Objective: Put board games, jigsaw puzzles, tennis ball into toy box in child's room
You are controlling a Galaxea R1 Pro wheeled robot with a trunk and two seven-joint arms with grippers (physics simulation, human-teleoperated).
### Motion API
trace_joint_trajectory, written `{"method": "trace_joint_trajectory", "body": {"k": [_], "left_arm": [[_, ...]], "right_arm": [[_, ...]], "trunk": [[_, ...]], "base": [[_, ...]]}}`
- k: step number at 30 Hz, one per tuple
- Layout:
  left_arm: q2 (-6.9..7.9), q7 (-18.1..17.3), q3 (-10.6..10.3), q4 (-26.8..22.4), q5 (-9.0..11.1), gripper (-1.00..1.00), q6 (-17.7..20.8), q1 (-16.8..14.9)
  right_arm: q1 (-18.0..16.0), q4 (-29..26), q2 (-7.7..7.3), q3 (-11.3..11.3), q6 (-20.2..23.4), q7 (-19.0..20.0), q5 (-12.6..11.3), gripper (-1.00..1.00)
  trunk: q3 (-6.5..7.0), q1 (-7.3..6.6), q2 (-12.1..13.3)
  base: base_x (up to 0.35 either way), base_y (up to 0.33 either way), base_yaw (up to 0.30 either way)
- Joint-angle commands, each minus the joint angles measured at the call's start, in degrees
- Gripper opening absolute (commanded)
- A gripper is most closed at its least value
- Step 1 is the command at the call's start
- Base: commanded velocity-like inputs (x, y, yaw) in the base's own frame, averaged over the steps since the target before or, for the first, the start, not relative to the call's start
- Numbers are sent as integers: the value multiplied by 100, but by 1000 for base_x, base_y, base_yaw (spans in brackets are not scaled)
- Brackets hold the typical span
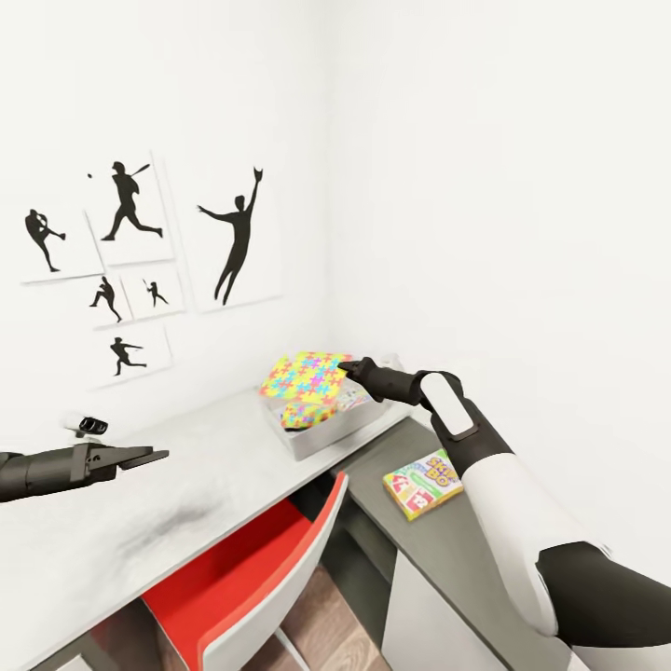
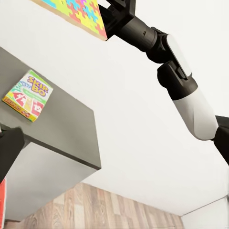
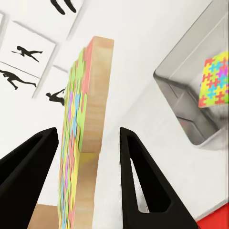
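A jigsaw puzzle (image 1: 306, 375) stands on edge between the right gripper's (image 3: 88, 136) 2 black fingers (image 3: 143, 181), which sit partly spread on either side of its wooden edge (contact with the pads is hard to confirm). Just below it lies the toy box (image 1: 321, 434), holding a 2nd puzzle (image 3: 213, 79). Nearer the right arm, a board game (image 1: 422, 483) lies flat on the table's (image 1: 102, 522) dark side unit. The left gripper (image 1: 149, 456) hovers over the pale top, fingers spread wide, empty.
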Motion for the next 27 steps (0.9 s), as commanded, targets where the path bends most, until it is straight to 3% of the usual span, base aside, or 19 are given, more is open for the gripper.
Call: {"method": "trace_joint_trajectory", "body": {"k": [1, 16, 27], "left_arm": [[4, -20, -1, -2, 2, 100, 61, -3], [4, -20, -1, -1, -2, 100, 61, -3], [4, -20, -1, -2, -5, 100, 62, -3]], "right_arm": [[-7, 2, 0, -4, 17, 14, 17, -100], [-7, 2, -5, -19, 22, 18, 16, -100], [-7, -6, -5, -21, 20, 18, 16, -100]], "trunk": [[-14, 5, -14], [-14, 5, -14], [-14, 5, -14]], "base": [[93, 69, -193], [36, 125, -28], [42, 21, 0]]}}
